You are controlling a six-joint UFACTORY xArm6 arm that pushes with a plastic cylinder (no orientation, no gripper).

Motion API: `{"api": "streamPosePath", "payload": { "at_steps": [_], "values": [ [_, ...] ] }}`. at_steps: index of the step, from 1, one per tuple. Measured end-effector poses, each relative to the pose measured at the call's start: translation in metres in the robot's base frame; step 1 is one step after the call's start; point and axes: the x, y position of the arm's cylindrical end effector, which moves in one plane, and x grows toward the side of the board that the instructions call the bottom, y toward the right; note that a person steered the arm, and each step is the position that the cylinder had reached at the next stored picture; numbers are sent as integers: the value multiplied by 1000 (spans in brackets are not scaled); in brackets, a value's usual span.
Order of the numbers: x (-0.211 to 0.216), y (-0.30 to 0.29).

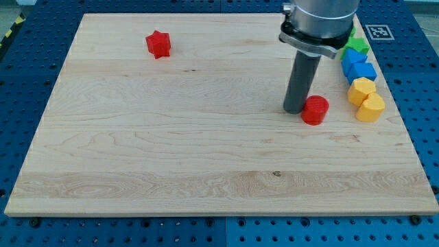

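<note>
My tip (295, 110) rests on the wooden board (171, 158) at the view's right of centre, the dark rod rising to the arm's grey body at the view's top. It touches, or nearly touches, the left side of a red cylinder block (315, 110). To the view's right a column of blocks lies along the board's right edge: a green one (356, 46), two blue ones (352, 60) (362, 71), and two yellow ones (361, 90) (371, 108). A red star-shaped block (158, 44) sits alone at the view's upper left.
The board lies on a blue perforated table (27, 103). A black-and-white marker tag (377, 31) sits off the board at the view's upper right.
</note>
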Motion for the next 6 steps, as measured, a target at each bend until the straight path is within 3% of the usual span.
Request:
{"api": "streamPosePath", "payload": {
  "at_steps": [3,6],
  "values": [
    [-20,17],
    [-11,17]
  ]
}}
